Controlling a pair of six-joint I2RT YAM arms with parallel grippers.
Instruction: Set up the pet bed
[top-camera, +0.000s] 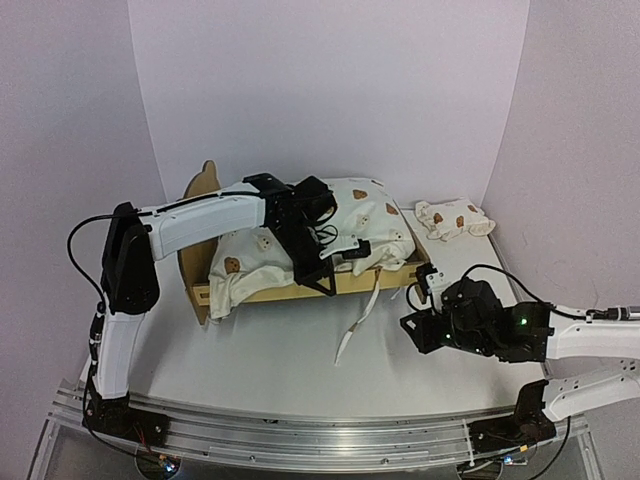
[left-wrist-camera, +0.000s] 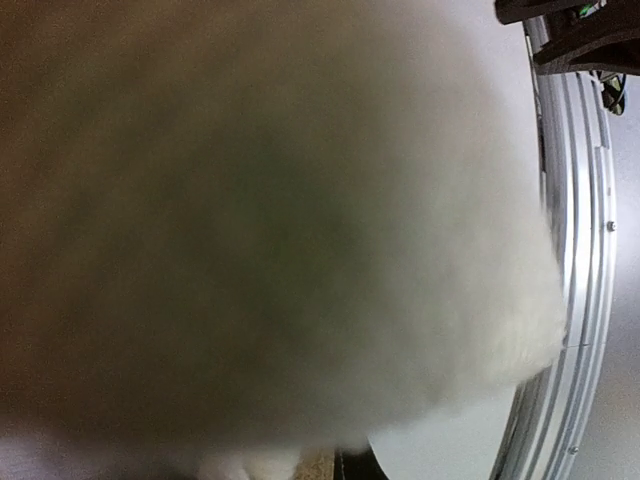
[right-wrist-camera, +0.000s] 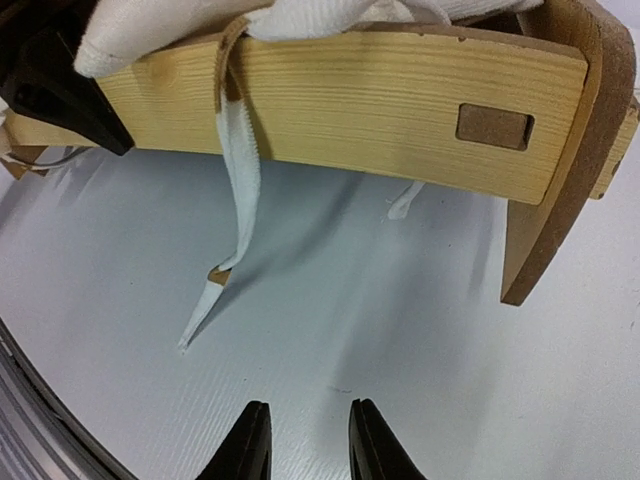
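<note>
Blurred cream mattress cushion (left-wrist-camera: 280, 250) fills the left wrist lens. The left tool (top-camera: 336, 264) presses into it, and I cannot tell how far it is open. The right tool (right-wrist-camera: 308, 445) hangs narrowly parted and empty over the tabletop (right-wrist-camera: 450, 350), near the wooden side of the pet bed (right-wrist-camera: 400, 95).

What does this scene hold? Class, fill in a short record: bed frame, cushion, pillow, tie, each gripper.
bed frame: light plywood, standing on the table
cushion: bunched up on the frame, not flat
pillow: on the table, apart from the bed
tie: hangs over the side rail down to the table
left gripper: on the cushion; jaws hidden by fabric
right gripper: open, empty, low beside the side rail
</note>
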